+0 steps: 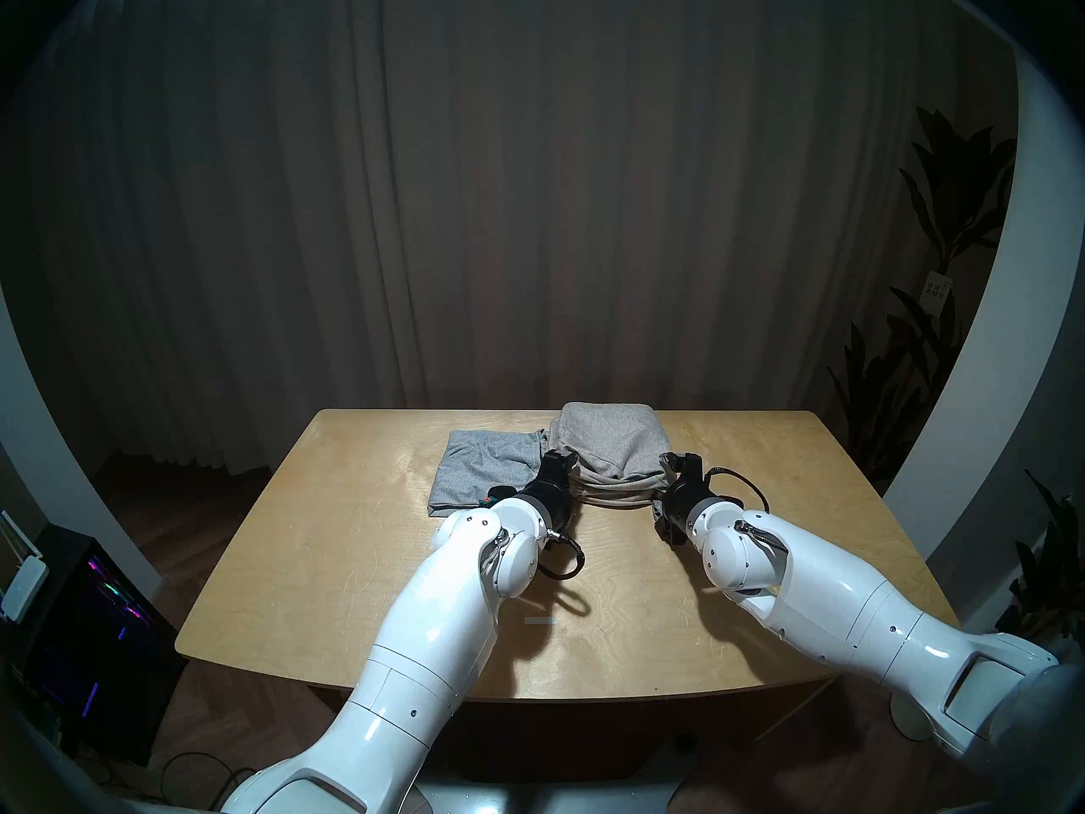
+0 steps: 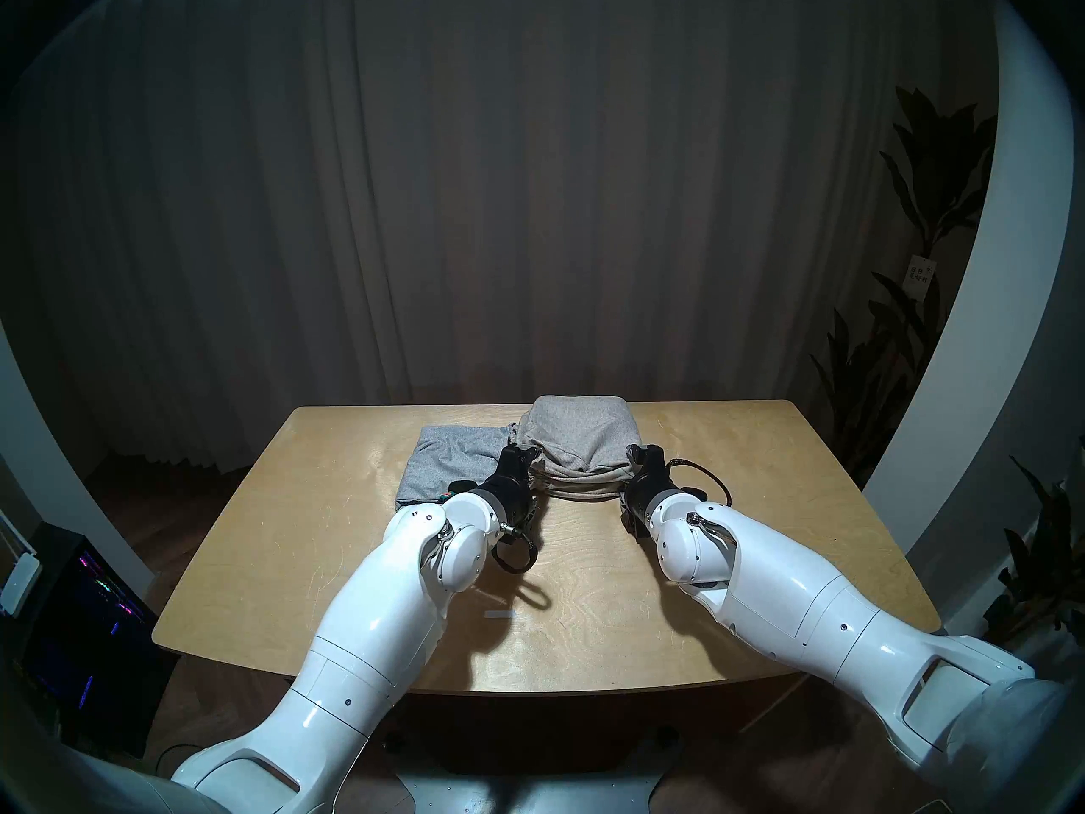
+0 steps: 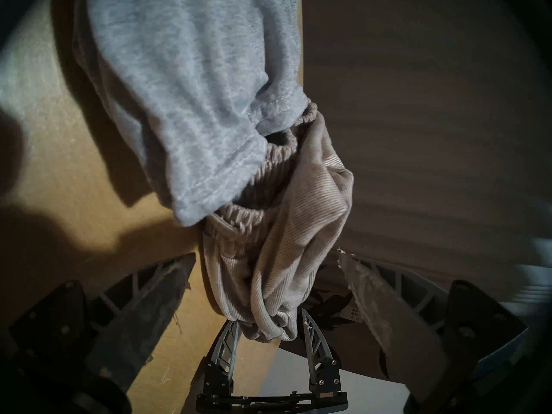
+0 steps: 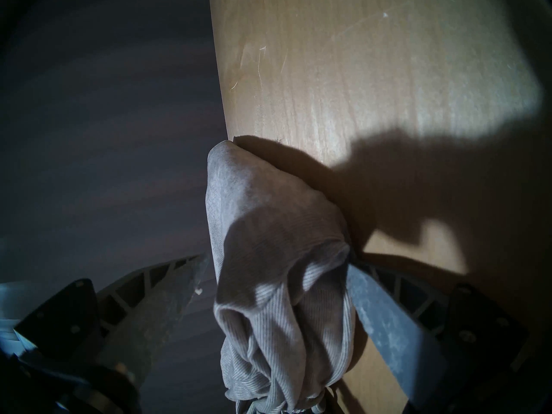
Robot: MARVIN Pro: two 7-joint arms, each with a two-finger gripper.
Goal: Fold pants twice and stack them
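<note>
On the far half of the wooden table [image 1: 364, 560], beige pants [image 1: 610, 448] folded, light grey pants [image 1: 481, 472] touching their left side, left gripper [image 3: 265, 273] spread wide at their left edge, right gripper [image 4: 274, 285] wide at their right edge, one finger against cloth, grip unclear.

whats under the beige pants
The table shows around the folded beige pants; their own layers cover whatever lies beneath. At their left edge the grey pants meet them, with the grey hem over the beige waistband in the left wrist view.

I read home-like room staged for robot work: full curtain [image 1: 528, 178], wood table [image 1: 646, 589], houseplants [image 1: 916, 349], lit computer tower [image 1: 88, 619] on floor.
</note>
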